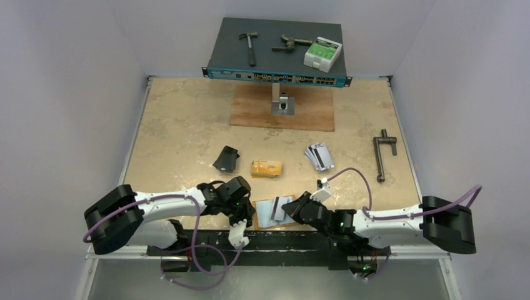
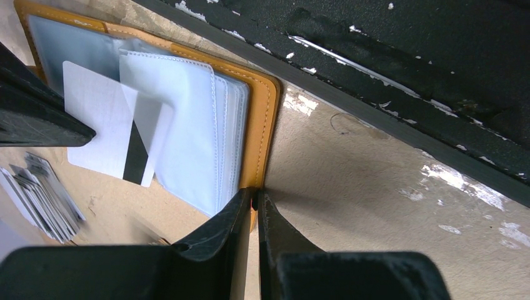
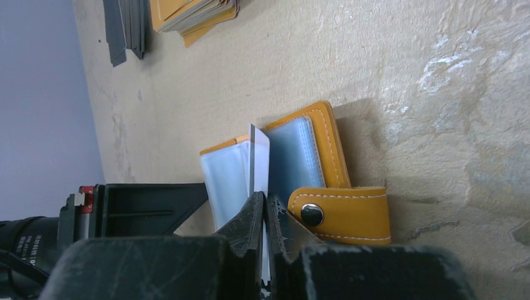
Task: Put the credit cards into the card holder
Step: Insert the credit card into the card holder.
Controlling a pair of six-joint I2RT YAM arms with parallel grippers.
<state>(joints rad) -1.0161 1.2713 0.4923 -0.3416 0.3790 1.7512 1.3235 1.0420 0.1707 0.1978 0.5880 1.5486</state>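
The orange card holder lies open near the table's front edge, clear sleeves up. My left gripper is shut on the edge of its orange cover, jaws pinched at the rim. My right gripper is shut on a silver-white credit card, seen edge-on over the sleeves beside the snap tab. In the left wrist view that card shows its black stripe, one end under a clear sleeve. A silver card stack and a yellow-orange card stack lie farther back.
A black card stack lies left of the yellow stack. A black T-handle tool lies at the right. A wooden board with a metal block and a network switch carrying tools stand at the back. A black rail runs along the front edge.
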